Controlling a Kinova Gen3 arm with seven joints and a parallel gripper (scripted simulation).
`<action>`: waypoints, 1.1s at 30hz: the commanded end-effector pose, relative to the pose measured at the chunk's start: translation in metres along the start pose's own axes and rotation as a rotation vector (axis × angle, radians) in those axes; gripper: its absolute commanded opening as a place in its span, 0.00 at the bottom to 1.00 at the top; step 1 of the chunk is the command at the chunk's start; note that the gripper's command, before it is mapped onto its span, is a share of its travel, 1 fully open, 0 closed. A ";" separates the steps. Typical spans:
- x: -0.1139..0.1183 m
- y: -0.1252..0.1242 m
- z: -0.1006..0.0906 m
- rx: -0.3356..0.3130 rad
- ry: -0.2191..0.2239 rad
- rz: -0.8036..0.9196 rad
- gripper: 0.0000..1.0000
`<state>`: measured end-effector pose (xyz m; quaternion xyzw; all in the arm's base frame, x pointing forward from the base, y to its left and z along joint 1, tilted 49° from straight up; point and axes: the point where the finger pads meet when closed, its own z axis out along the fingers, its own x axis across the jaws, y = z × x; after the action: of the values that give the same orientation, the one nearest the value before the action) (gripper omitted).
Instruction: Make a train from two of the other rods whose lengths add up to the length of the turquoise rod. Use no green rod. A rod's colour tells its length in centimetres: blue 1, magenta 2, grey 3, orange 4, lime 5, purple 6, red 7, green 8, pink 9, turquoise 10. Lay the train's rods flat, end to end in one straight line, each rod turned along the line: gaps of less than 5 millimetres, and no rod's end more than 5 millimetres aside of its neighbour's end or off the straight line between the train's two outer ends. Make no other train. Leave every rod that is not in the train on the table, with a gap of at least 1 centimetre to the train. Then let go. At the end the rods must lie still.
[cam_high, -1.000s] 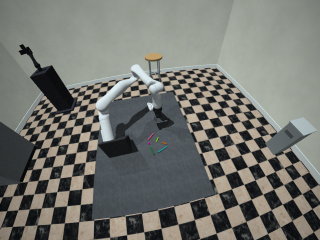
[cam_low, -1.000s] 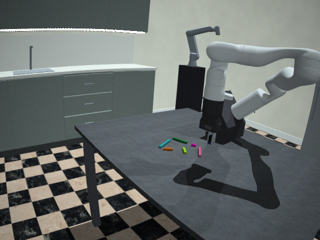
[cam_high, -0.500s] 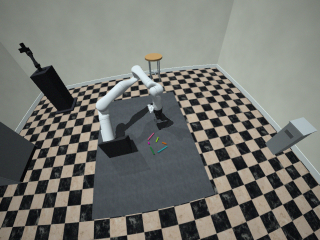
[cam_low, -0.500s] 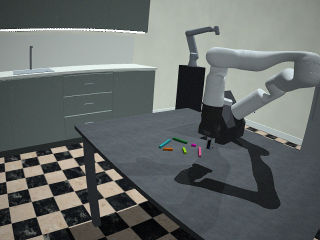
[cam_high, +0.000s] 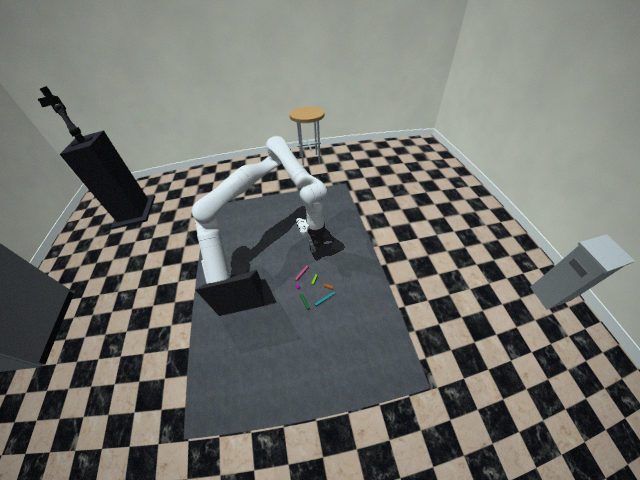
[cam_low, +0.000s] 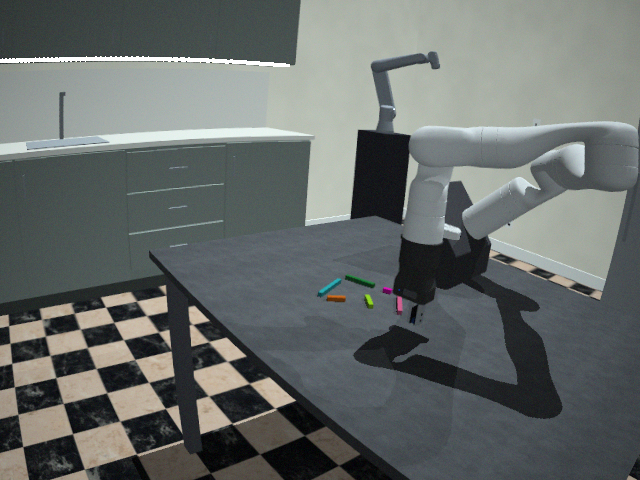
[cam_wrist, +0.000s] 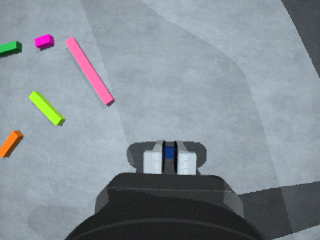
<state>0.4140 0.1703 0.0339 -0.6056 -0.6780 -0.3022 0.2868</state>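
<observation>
Between the fingers, a blue rod is pinched, above the bench. Nearest to them lies the pink rod, apart from the fingertips and up to their left in the wrist view. Farther left of them there are the lime rod and the orange one. Past the pink rod from the fingers sits the magenta rod. The green and turquoise rods lie farthest from them, near each other. No train is laid.

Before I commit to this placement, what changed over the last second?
The tool moved down toward the table. It grips the blue rod; earlier views don't show when it took hold. The pink rod and the turquoise rod stayed put.
</observation>
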 end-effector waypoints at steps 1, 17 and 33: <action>-0.001 -0.002 0.005 0.006 -0.001 0.001 0.24; -0.001 -0.002 0.011 0.006 -0.001 0.001 0.24; -0.001 -0.002 0.011 0.006 -0.001 0.001 0.24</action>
<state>0.4115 0.1790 0.0254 -0.6050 -0.6789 -0.2992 0.2889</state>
